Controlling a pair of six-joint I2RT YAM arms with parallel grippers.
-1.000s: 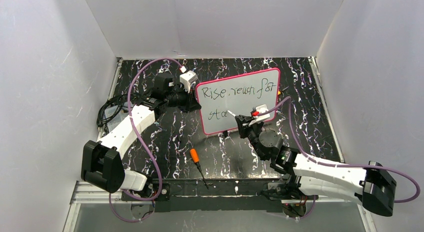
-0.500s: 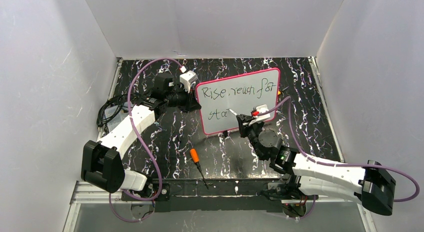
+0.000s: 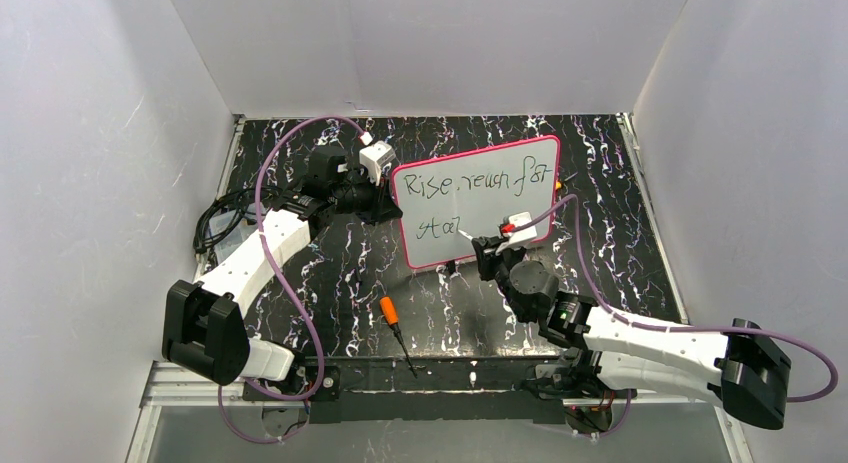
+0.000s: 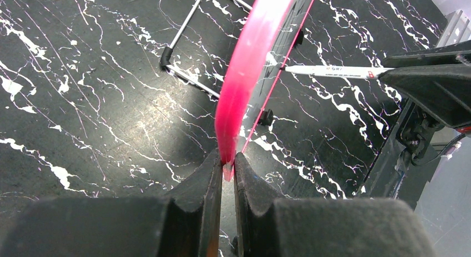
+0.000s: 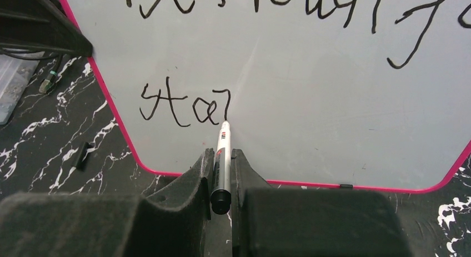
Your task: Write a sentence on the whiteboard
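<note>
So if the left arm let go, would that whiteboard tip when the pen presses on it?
Probably. The whiteboard stands nearly upright on a thin wire stand, so it likely tips easily. The left gripper pinches its pink edge, suggesting it needs bracing. It looks rigid, not floppy.

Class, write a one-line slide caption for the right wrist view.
Right gripper shut on a marker, its tip touching the whiteboard at the end of the sentence's second line.

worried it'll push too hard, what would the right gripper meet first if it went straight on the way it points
The whiteboard. The marker in the right gripper seems to have its tip on the board at the last stroke, so it would press harder.
</note>
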